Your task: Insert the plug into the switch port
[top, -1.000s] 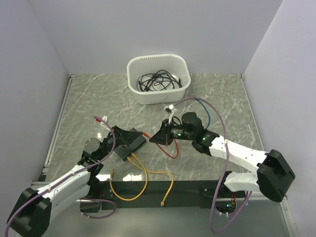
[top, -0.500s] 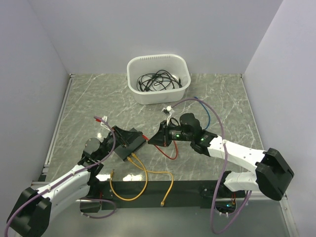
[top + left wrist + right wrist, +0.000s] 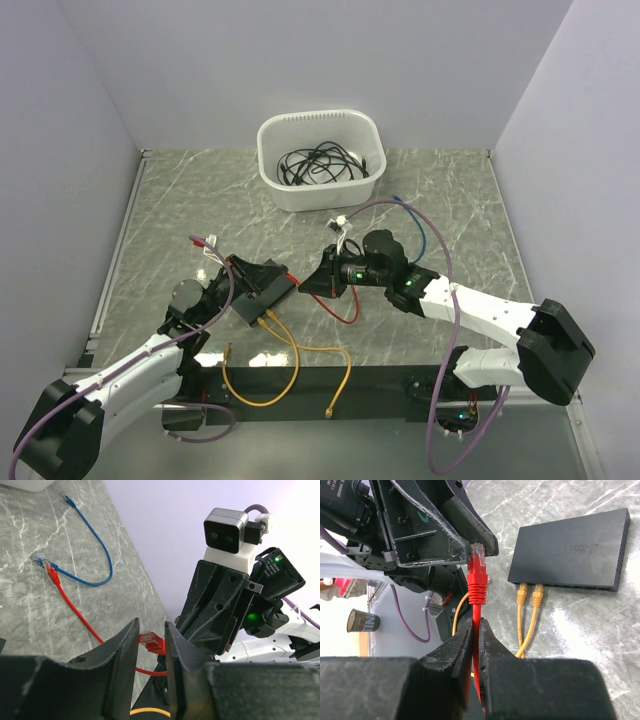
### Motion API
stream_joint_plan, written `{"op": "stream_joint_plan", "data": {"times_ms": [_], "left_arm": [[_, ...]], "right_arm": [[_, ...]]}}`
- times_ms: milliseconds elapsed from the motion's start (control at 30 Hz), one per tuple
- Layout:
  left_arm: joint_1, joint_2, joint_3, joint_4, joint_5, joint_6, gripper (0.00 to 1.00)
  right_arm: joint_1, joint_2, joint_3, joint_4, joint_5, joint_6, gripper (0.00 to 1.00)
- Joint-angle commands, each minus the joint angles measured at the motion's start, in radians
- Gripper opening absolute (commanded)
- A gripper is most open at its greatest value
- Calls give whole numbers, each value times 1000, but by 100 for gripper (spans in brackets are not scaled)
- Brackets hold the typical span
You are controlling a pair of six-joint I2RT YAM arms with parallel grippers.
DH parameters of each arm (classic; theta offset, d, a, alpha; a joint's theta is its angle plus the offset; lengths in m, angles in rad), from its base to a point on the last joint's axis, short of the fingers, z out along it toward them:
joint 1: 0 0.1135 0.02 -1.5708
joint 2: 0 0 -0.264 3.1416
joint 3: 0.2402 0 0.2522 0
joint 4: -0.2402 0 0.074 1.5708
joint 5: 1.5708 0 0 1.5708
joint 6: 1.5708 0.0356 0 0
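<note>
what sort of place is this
Most likely a robotics lab test cell: two robot arms bolted to a marble-patterned table boxed in by plain pale walls, plus a black network switch, a red plug and a white tub of cables.

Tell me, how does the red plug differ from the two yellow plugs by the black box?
The red plug is in the air, pinched just behind its boot by the right tool; the yellow plugs sit in sockets along the edge of the black box. The red plug's tip is bare and in no socket, while the yellow tips are hidden inside theirs. All look like the same kind of connector, each with a boot matching its cable.
</note>
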Motion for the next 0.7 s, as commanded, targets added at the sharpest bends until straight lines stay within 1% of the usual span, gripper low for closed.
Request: {"op": "stream_joint_plan", "data": {"times_ms": [0,100,133,200,233,300,333,367,400,433,467,500,567,667], "left_arm": [[-9,-17,20,44,0,14,32],[-9,-23,18,44,0,14,25],[-9,-23,18,47,2,14,20],[-10,-23,12,56,0,13,16],[-9,-21,10,59,3,13,11],[-10,-15,7,70,10,11,7],[-10,-14,6,75,13,11,1],[-10,-12,6,84,17,11,0],[-10,-9,3,90,20,13,1],[-10,-8,1,96,25,13,1],[-10,-8,-2,101,30,13,1],[-10,-11,-3,110,33,13,0],[-10,-14,-6,111,37,19,0],[-10,-23,-8,116,46,28,0]], "right_arm": [[11,3,16,53,16,-2,0],[11,13,14,52,15,-2,0],[14,16,14,53,15,-2,0],[15,21,13,60,13,1,0],[17,22,13,61,15,1,0],[20,19,16,58,10,-2,0],[20,19,17,57,8,-3,0],[21,18,22,52,5,-6,0],[21,15,26,44,8,-14,3],[21,12,29,29,15,-17,12],[20,9,37,20,21,-28,31],[21,-5,40,11,36,-32,39],[21,-20,63,-43,50,-55,51],[18,-71,79,-88,76,-78,58]]}}
